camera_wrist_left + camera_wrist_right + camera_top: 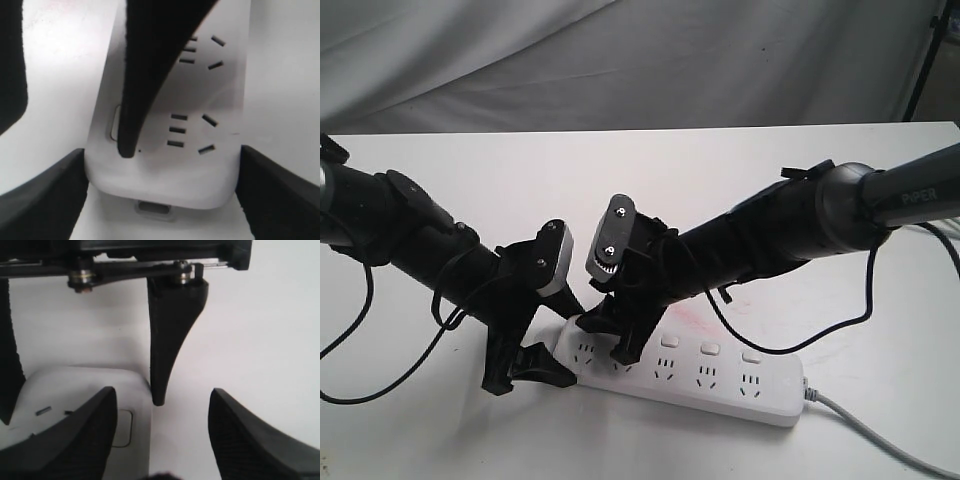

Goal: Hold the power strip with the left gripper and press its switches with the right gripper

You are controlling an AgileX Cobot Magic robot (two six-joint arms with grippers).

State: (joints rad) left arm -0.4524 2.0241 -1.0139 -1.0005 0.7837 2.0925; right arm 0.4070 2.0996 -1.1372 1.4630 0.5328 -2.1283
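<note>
The power strip (725, 394) lies flat on the white table (650, 180), with its cord (880, 440) leaving the end away from the arms. Its switches (710, 348) run in a row along one long edge. Three show bare, and the arms cover those nearest them.

The left gripper (532, 384) straddles the rounded end with one finger against each long side, pinching the strip across its width. The right gripper (608, 340) hangs over the same end with its fingers spread. In the left wrist view one finger (145, 75) comes down on the strip's face, its tip just beside the end switch (113, 122). The other finger is off the strip, over the table. Whether the switch is being pushed I cannot tell.

To do this step well, I judge the press should come from that one fingertip. It should be centred on the switch rather than its rim and driven straight down, so the strip does not slide. The two grippers sit close together, so a small sideways correction needs care not to knock the holding fingers.
</note>
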